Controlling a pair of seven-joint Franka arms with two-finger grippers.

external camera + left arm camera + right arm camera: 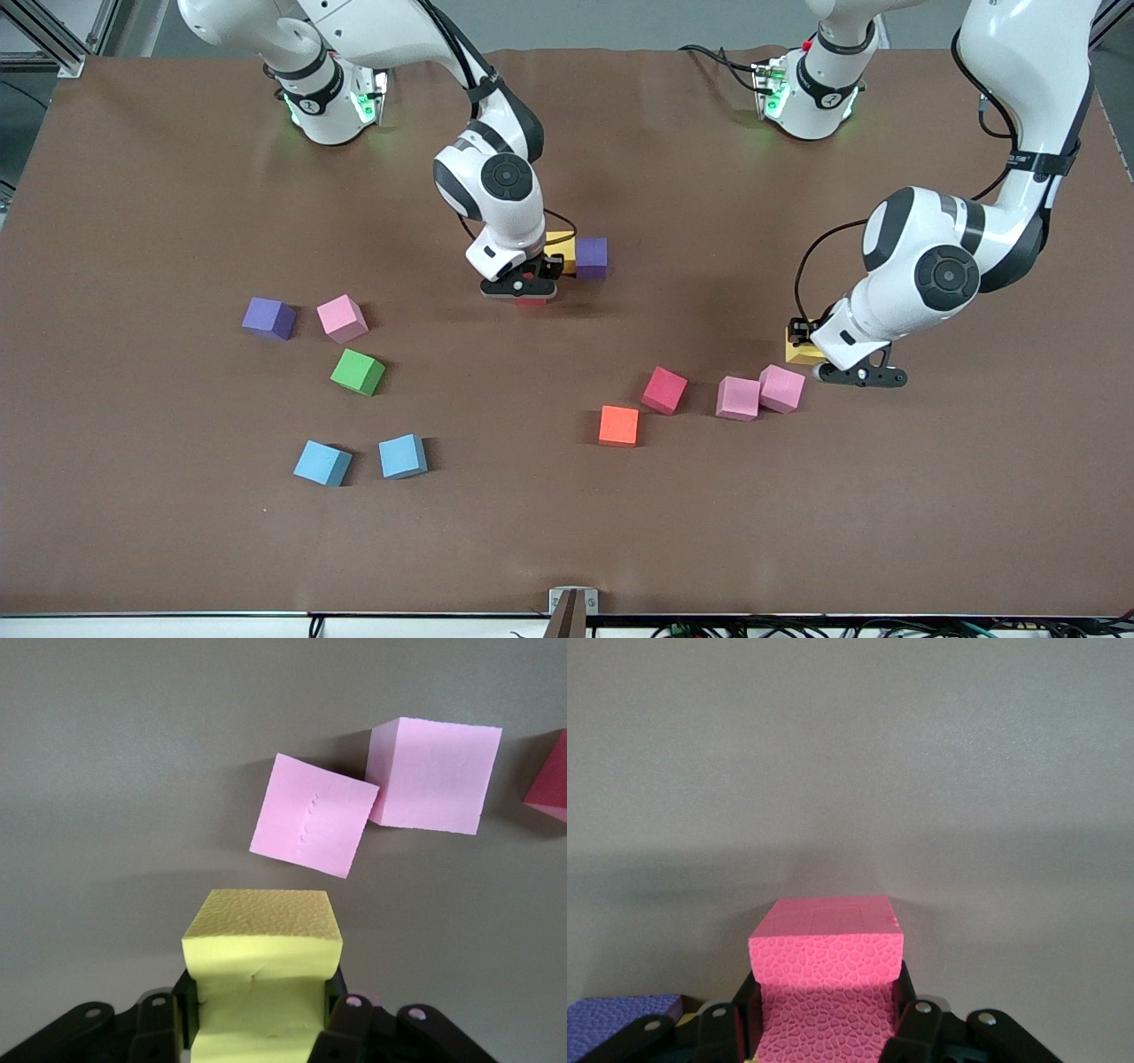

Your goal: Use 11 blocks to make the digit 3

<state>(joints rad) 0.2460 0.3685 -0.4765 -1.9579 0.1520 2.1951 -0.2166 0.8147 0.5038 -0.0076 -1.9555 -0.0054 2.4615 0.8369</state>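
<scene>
My right gripper (530,292) is shut on a red block (826,979), low at the table beside a yellow block (560,246) that touches a purple block (592,257). That purple block also shows in the right wrist view (620,1023). My left gripper (808,348) is shut on another yellow block (261,966), raised next to two pink blocks (738,398) (781,388). These pink blocks show in the left wrist view (313,815) (434,775).
Loose blocks lie nearer the front camera: red (664,390) and orange (618,425) in the middle. Toward the right arm's end lie purple (268,317), pink (342,318), green (358,371) and two light blue (322,462) (403,456).
</scene>
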